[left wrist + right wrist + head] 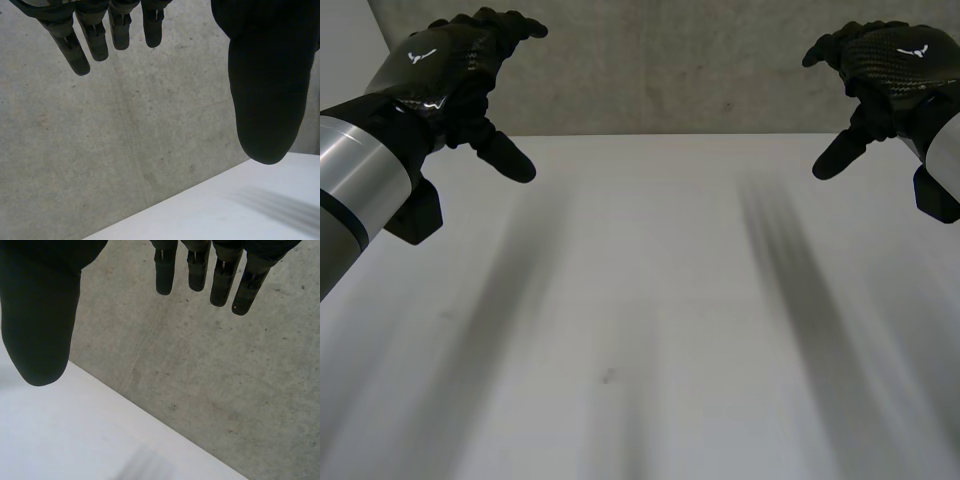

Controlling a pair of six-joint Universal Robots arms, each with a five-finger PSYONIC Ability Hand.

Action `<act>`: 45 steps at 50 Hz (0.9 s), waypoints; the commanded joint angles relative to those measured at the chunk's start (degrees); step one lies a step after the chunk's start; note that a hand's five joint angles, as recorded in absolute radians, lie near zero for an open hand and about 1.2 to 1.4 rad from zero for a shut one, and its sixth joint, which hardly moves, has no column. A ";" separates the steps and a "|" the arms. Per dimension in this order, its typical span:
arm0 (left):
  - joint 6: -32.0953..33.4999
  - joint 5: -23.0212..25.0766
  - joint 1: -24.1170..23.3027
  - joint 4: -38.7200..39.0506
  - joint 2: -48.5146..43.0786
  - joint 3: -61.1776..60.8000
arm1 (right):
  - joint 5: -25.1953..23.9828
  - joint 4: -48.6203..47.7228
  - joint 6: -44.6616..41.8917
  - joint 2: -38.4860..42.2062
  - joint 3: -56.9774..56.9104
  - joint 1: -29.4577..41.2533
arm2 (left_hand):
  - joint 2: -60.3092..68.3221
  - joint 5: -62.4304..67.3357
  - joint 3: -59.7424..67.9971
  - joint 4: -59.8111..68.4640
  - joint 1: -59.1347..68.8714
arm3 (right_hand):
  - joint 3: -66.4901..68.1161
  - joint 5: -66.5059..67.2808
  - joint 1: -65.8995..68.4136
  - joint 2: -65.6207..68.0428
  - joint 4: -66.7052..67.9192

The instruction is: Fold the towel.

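My left hand point(450, 60) hovers above the far left part of the white table point(640, 330), fingers straight and thumb spread, holding nothing. In the left wrist view its fingers point(95, 35) and thumb point(267, 90) point past the table's far edge toward the wall. My right hand point(890, 60) hovers in the same way above the far right part of the table, open and empty. Its fingers point(215, 270) and thumb point(40, 325) stand apart in the right wrist view. I see no towel on the table.
A grey concrete wall point(650, 60) rises right behind the table's far edge point(670, 135). The white tabletop point(60, 440) stretches bare between and in front of both arms.
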 commanded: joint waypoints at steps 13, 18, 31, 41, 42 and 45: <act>0.00 -0.18 1.74 -1.45 0.15 1.30 | -0.01 1.46 1.69 -1.19 -0.05 -0.20 | 0.52 -1.52 0.33 0.40 -0.17 | -2.44 -3.08 -4.36 -3.82 -3.49; 0.09 -0.18 1.83 -3.12 0.15 1.74 | -1.24 3.04 4.06 -1.28 -0.49 -0.38 | 0.52 -1.52 0.33 0.40 -0.17 | -2.44 -3.08 -4.36 -3.82 -3.49; 0.00 0.00 2.00 -4.26 0.41 1.91 | -1.86 3.05 3.88 -1.63 -0.40 -0.91 | 0.69 -1.36 0.50 0.56 0.00 | -2.44 -3.08 -4.36 -3.82 -3.49; 0.00 0.09 1.91 -4.35 0.41 1.82 | -2.04 3.05 3.97 -2.42 -0.22 -0.91 | 0.69 -1.36 0.50 0.56 0.00 | -2.44 -3.08 -4.36 -3.82 -3.49; 0.00 0.09 1.91 -4.44 0.50 1.82 | -2.04 3.13 3.97 -2.51 -0.22 -0.91 | 0.53 -1.52 0.33 0.40 -0.16 | -2.44 -3.08 -4.36 -3.82 -3.49; 0.00 0.09 1.91 -4.44 0.50 1.82 | -2.04 3.13 3.97 -2.51 -0.22 -0.91 | 0.52 -1.52 0.33 0.40 -0.17 | -2.44 -3.08 -4.36 -3.82 -3.49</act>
